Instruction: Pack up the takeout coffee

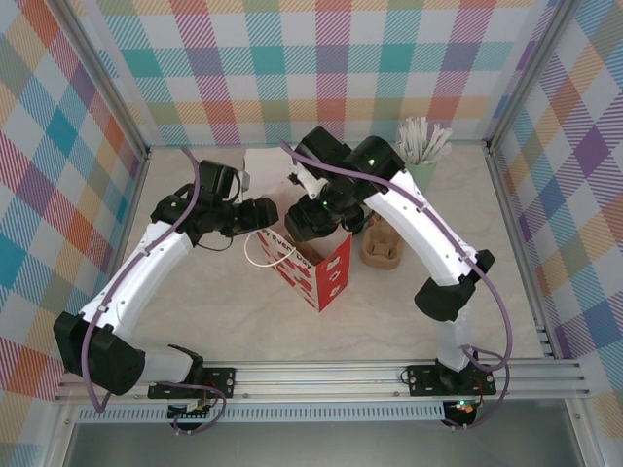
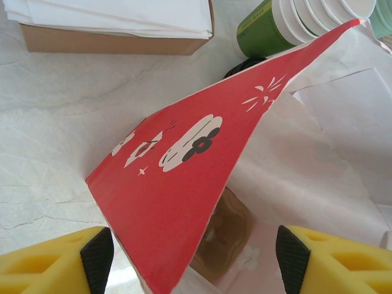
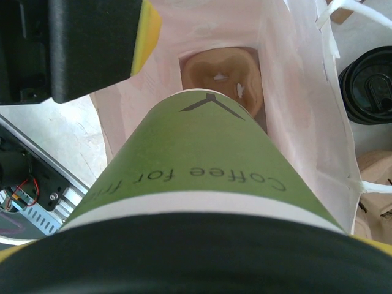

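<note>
**Item:** small dark green paper cup with round black plastic lid (image 3: 202,184). Clamped at the lid end in right gripper (image 1: 313,216). Hangs base-first above the open mouth of red-and-white paper bag (image 3: 294,92), not yet inside.

**Left gripper** (image 2: 194,257): jaws spread wide to either side of the bag's red wall, pinching nothing.

**Step in hand, as judged:** insertion of cup into bag.

**Next move, as judged:**
- Calls for a straight descent down the middle of the bag.
- Base to seat on brown moulded tray (image 3: 220,76) at the bottom.
- Release only once seated.

**Edges:**
- White inner walls close on both sides of the cup; mouth looks barely wider than it.
- White handle loop (image 3: 343,12) at the rim, a likely snag.
- Second black lid (image 3: 367,86) just outside the bag wall.

**Room:** little sideways, ample downward.
</note>
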`<action>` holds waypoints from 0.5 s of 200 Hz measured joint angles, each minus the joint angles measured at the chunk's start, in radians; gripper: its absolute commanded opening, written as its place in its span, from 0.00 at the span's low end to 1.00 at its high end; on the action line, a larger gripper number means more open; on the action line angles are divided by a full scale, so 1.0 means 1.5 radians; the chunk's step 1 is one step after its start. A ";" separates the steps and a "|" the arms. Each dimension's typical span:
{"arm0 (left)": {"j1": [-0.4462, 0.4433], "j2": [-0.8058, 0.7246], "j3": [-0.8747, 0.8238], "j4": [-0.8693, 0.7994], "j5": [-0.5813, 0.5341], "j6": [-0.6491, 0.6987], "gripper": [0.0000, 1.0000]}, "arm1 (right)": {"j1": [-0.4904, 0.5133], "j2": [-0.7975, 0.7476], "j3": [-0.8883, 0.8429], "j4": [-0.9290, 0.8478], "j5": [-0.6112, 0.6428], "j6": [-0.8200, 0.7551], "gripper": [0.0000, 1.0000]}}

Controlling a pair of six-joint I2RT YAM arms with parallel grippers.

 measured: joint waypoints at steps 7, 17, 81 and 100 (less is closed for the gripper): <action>0.000 0.000 0.000 0.000 0.000 0.000 0.72 | 0.000 0.000 -0.006 0.000 0.000 0.000 0.75; 0.000 0.000 0.000 0.000 0.000 0.000 0.72 | 0.000 0.000 -0.014 0.000 0.000 0.000 0.75; 0.000 0.000 -0.009 0.003 0.001 0.000 0.65 | 0.000 0.024 -0.028 0.000 -0.001 -0.001 0.76; 0.000 -0.002 -0.010 0.007 0.006 0.000 0.63 | 0.000 0.037 -0.033 0.000 -0.004 -0.001 0.76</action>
